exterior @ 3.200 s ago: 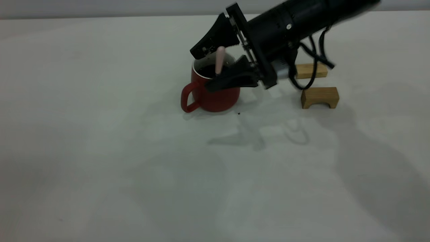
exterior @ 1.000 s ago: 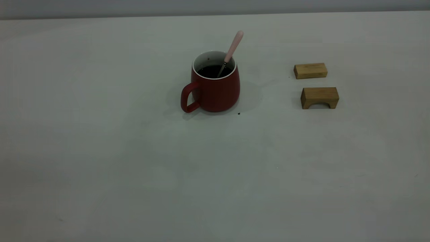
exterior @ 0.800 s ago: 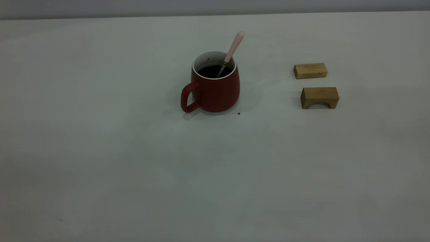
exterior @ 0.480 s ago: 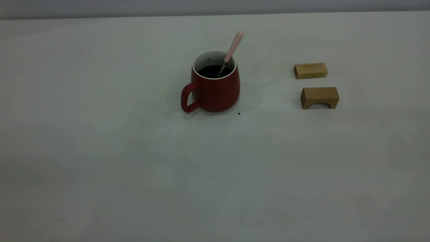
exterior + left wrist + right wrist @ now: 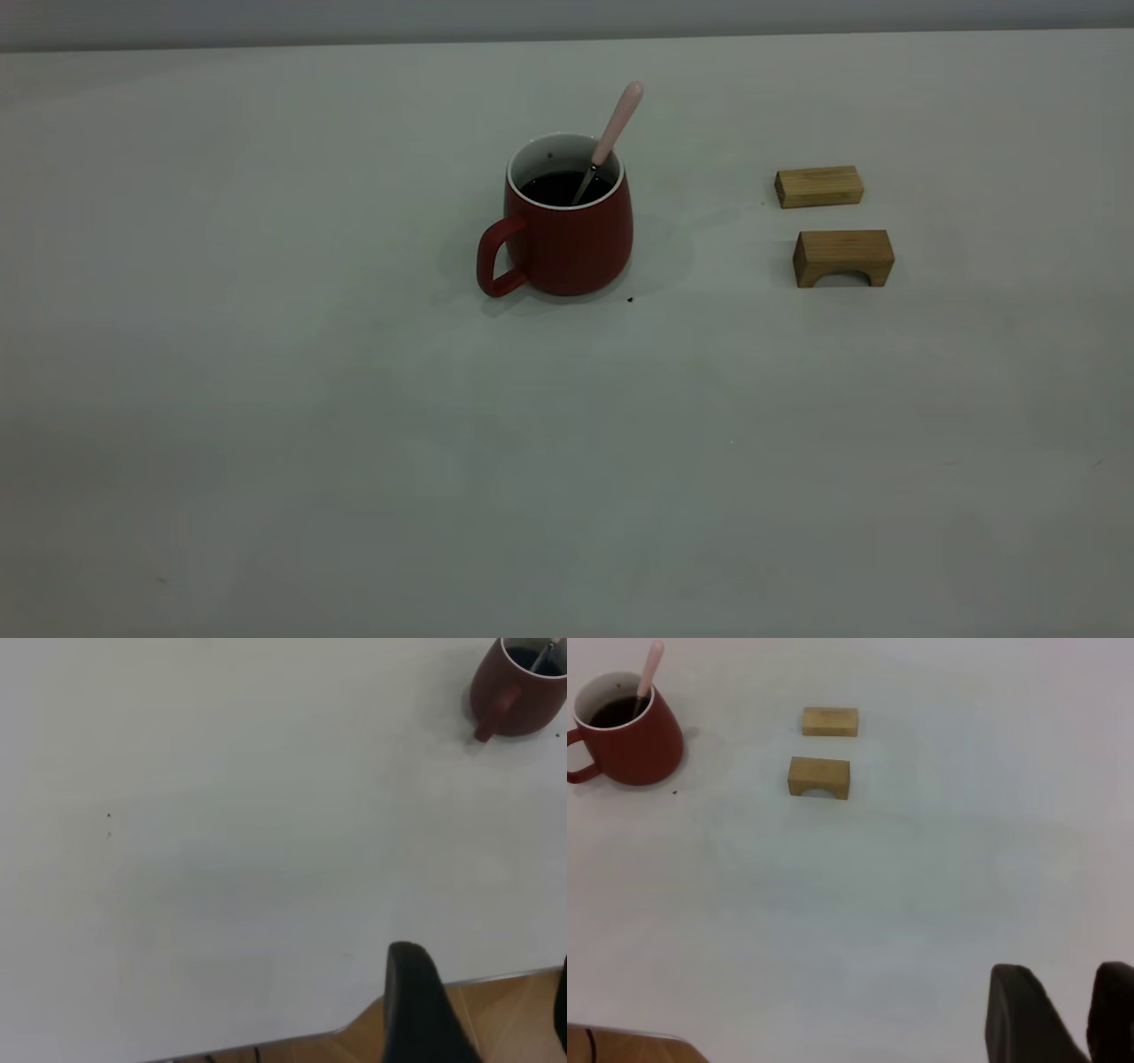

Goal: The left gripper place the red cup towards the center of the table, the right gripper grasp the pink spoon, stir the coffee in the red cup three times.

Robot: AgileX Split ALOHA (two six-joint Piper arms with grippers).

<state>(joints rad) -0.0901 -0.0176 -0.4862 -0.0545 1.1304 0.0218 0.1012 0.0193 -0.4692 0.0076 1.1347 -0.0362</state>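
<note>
Both arms pulled back to table edges, off the cup.
I read the red cup (image 5: 567, 232) mid-table, pink spoon (image 5: 611, 135) leaning in the coffee (image 5: 558, 187); left gripper (image 5: 483, 1010) spread wide, right gripper (image 5: 1063, 1014) narrow, empty.

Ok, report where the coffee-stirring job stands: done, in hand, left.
Done: the red cup stands centrally on the table, the pink spoon leaning in its coffee. In hand: nothing; the left gripper and the right gripper sit empty near the table's edges. Left: possibly nothing, though stirs cannot be counted here.
</note>
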